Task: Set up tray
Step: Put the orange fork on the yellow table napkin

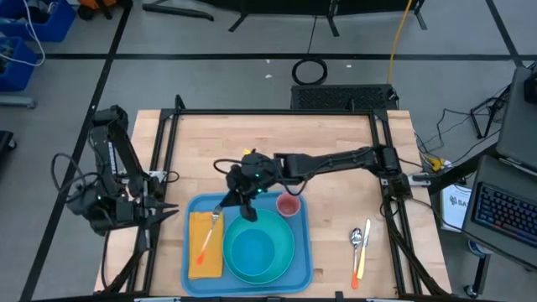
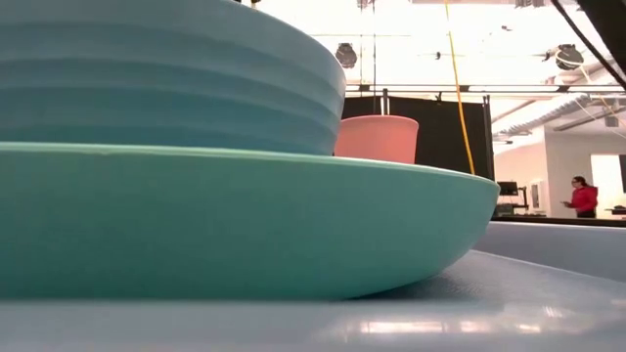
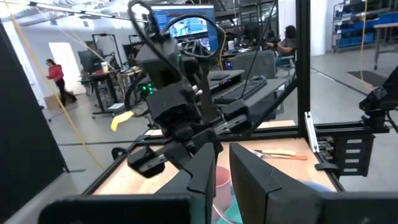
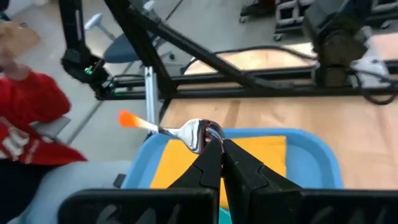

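Over the near middle of the table, the right gripper [image 1: 228,204] has its fingers pinched shut on the head of a fork [image 4: 198,133], its orange handle sticking out away from the arm. The blue tray [image 1: 304,270] lies right beneath it, already carrying a yellow napkin [image 1: 205,225] along its left side, a teal plate [image 1: 285,260] with a bowl [image 1: 250,248] in the middle, and a pink cup [image 1: 288,205] at the far right corner. From above, the fork runs lengthwise down the napkin, long axis parallel to the tray's short sides, handle pointing toward the near edge; whether the handle already touches the cloth I can't quite tell from here. The next move looks to turn on that: the fork has to end up flat along the napkin, straight below the gripper. A spoon [image 1: 356,238] and knife [image 1: 364,250] wait on the bare wood to the right of the tray, nearer the right arm. The left gripper [image 1: 159,214] waits over the table's left side, fingers close together, holding nothing.
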Action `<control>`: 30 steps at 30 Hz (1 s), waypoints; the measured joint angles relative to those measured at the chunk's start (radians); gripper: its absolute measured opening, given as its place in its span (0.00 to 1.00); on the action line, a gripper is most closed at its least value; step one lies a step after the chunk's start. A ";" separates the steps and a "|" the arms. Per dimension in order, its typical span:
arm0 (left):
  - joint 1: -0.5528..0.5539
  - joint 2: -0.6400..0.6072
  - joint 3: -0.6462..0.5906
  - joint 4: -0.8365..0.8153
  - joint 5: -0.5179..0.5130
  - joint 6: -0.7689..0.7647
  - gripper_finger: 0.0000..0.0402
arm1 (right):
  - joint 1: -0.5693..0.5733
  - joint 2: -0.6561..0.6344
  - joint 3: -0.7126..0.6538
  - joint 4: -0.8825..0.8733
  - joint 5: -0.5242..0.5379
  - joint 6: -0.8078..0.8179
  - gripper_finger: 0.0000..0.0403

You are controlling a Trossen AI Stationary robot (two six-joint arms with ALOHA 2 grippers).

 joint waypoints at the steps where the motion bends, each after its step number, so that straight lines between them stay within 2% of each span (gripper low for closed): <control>1: 0.000 -0.003 0.000 0.000 0.000 0.008 0.14 | -0.005 0.016 0.019 -0.004 -0.021 0.001 0.00; 10: 0.000 -0.010 0.000 -0.001 0.006 0.044 0.14 | -0.062 0.173 0.228 -0.027 -0.141 0.051 0.00; 14: 0.000 -0.010 0.000 -0.003 0.003 0.049 0.14 | -0.068 0.249 0.287 -0.040 -0.238 0.056 0.00; 19: 0.000 -0.009 0.000 -0.011 0.001 0.048 0.14 | -0.068 0.285 0.296 -0.092 -0.225 0.044 0.00; 24: 0.000 -0.008 0.000 -0.035 0.001 0.043 0.14 | -0.052 0.300 0.295 -0.092 -0.129 -0.073 0.00; 30: 0.000 -0.008 0.000 -0.040 -0.001 0.038 0.14 | -0.038 0.324 0.294 -0.114 -0.130 -0.112 0.00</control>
